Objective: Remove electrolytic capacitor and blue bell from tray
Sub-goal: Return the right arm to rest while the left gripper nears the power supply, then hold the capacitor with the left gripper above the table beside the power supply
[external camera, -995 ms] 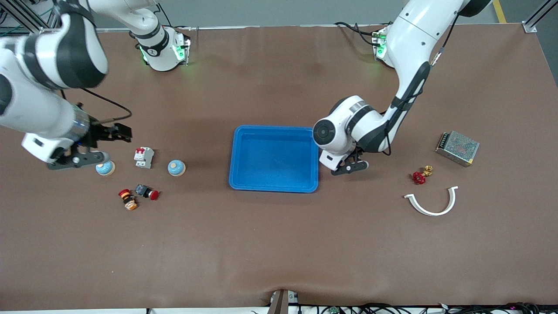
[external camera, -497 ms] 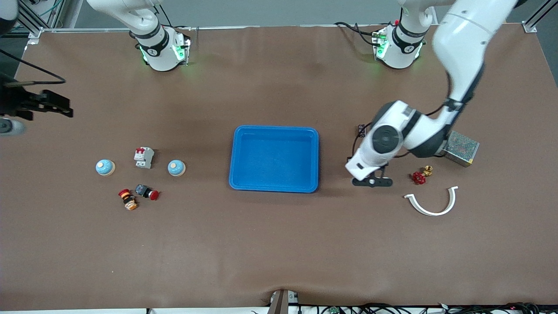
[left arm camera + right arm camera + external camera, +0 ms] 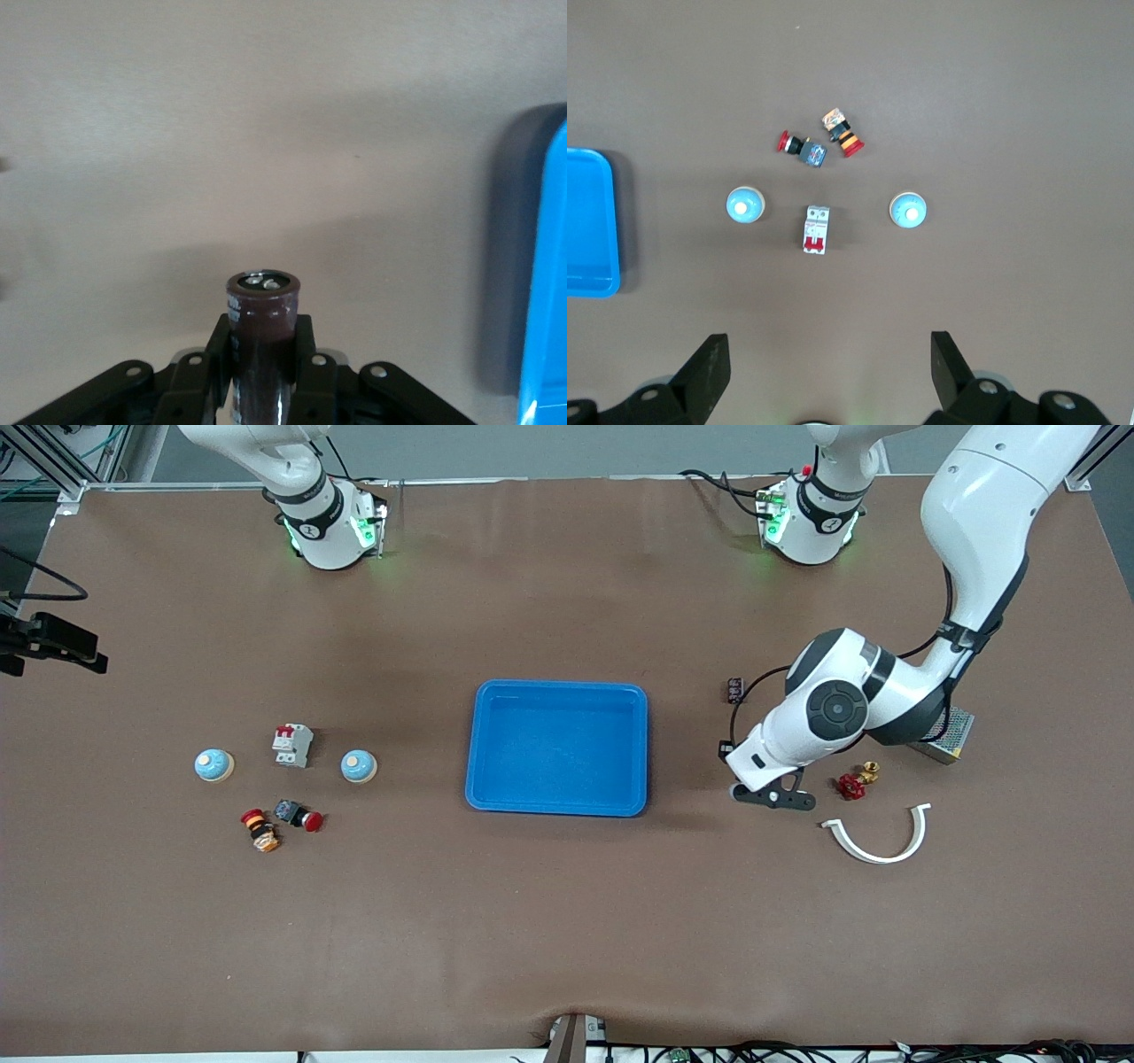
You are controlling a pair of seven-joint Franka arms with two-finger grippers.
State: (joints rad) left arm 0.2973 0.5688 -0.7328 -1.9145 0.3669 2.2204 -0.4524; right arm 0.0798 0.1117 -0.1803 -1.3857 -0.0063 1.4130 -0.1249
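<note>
My left gripper (image 3: 263,335) is shut on a dark brown cylindrical capacitor (image 3: 263,305), held upright between the fingers. In the front view this gripper (image 3: 772,797) is low over the table between the blue tray (image 3: 558,687) and a red valve, and the capacitor is hidden under it. Two light blue bells (image 3: 213,765) (image 3: 359,766) sit toward the right arm's end. My right gripper (image 3: 827,347) is open and empty, high above the table, with both bells (image 3: 746,205) (image 3: 908,211) far below it. It is mostly outside the front view.
A white and red breaker (image 3: 292,745) stands between the bells, with two push buttons (image 3: 260,829) (image 3: 299,815) nearer the camera. Toward the left arm's end lie a red valve (image 3: 852,785), a white curved piece (image 3: 877,843), a mesh power supply (image 3: 952,731) and a small black part (image 3: 733,689).
The left gripper has moved from beside the tray toward the left arm's end. The right gripper has left the bell it hovered over and pulled up and out to the edge of view.
</note>
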